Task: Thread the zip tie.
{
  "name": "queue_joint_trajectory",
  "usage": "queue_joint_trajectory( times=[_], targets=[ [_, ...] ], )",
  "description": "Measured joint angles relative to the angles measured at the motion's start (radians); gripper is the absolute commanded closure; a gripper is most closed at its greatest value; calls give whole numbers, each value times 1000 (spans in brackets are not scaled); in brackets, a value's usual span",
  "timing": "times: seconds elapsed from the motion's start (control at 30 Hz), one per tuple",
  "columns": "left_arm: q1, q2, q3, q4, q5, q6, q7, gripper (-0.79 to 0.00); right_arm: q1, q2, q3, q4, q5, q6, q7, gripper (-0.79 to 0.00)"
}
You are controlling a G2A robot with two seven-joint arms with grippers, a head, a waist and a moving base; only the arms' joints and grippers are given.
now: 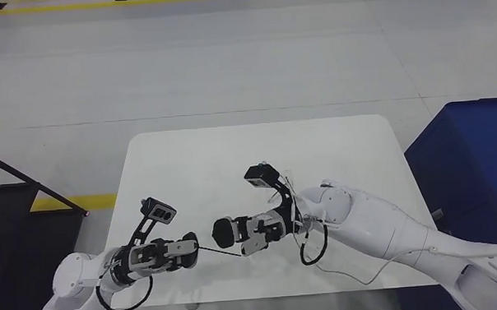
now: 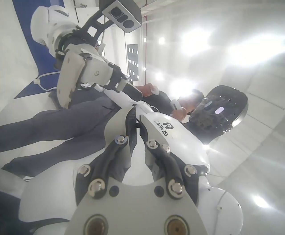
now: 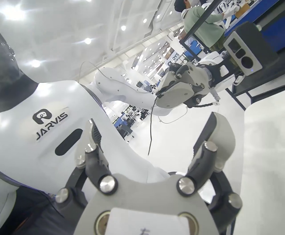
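Observation:
A thin black zip tie (image 1: pixel 219 252) sticks out from my left gripper (image 1: pixel 192 247), which is shut on one end of it near the table's front edge. In the right wrist view the zip tie (image 3: pixel 151 124) hangs as a long strand from the left gripper (image 3: pixel 159 94), and its free end lies between my right gripper's (image 3: pixel 153 131) widely spread fingers (image 3: pixel 213 126). From above, the right gripper (image 1: pixel 235 235) stands open just right of the left one, around the tie's free end. In the left wrist view the left gripper's (image 2: pixel 136 118) fingers (image 2: pixel 130 126) are pressed close together.
The white table (image 1: pixel 232 155) has bare surface behind both arms. A blue cabinet (image 1: pixel 471 164) stands off its right side and a black frame (image 1: pixel 19 188) off its left. A black cable loop (image 1: pixel 313 247) hangs at the right wrist.

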Motion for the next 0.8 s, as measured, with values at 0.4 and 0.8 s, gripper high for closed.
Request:
queue_joint_trajectory(
  times=[0.4,0.8],
  targets=[
    [2,-1,28,-5,50,-38,25,0,-23,-68,32,41,22,93,93,-237],
    [18,2,-1,6,12,-60,6,0,-59,-97,105,72,0,125,125,-166]
  ],
)
